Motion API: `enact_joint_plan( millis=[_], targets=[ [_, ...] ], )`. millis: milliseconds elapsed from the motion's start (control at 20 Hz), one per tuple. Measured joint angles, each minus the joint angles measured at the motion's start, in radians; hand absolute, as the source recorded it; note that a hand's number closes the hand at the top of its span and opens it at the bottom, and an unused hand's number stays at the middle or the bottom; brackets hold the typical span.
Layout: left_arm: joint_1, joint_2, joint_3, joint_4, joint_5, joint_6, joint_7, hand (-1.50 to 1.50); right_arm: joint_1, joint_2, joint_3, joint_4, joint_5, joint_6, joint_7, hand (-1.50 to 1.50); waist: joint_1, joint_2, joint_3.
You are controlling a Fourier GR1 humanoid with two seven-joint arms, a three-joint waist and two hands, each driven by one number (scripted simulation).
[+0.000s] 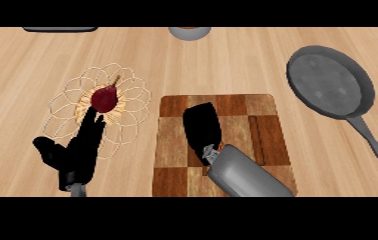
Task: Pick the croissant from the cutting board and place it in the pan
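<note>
- Head view: a wooden counter point(221, 59) carries a checkered cutting board point(269, 134) at 6 o'clock.
- At 3 o'clock lies a grey pan point(328, 81), its dish bare, handle running toward 5 o'clock, well apart from the board.
- At 9 o'clock sits a wire basket point(66, 91) shaped like flower petals; inside it rests a dark red, pear-like fruit point(105, 98) with a thin stem.
- The right hand point(201, 126) is over the board's left half, its fingers hidden beneath it.
- No croissant is visible; I cannot tell whether it lies under that hand.
- The left hand point(72, 156) rests at 8 o'clock, fingers relaxed and extended, tips overlapping the basket's edge.
- A grey bowl point(190, 32) shows at 12 o'clock, and a dark tray's edge point(59, 29) at 11 o'clock.
</note>
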Motion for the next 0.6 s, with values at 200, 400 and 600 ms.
enact_joint_plan(
  millis=[200, 400, 600],
  targets=[
    [0.004, 0.006, 0.010, 0.006, 0.004, -0.008, 0.005, 0.00, 0.054, -0.028, -0.039, -0.062, -0.029, -0.011, -0.051, 1.50, -0.006, -0.003, 0.000],
    [0.012, -0.003, 0.011, 0.002, -0.002, 0.006, 0.003, 0.00, 0.171, -0.079, -0.114, -0.194, -0.142, -0.010, -0.114, 1.50, -0.021, -0.004, 0.000],
    [0.019, -0.001, 0.014, -0.004, -0.002, -0.003, -0.006, 0.00, 0.283, -0.141, -0.152, -0.314, -0.202, 0.009, -0.154, 1.50, -0.019, -0.002, 0.001]
  ],
)
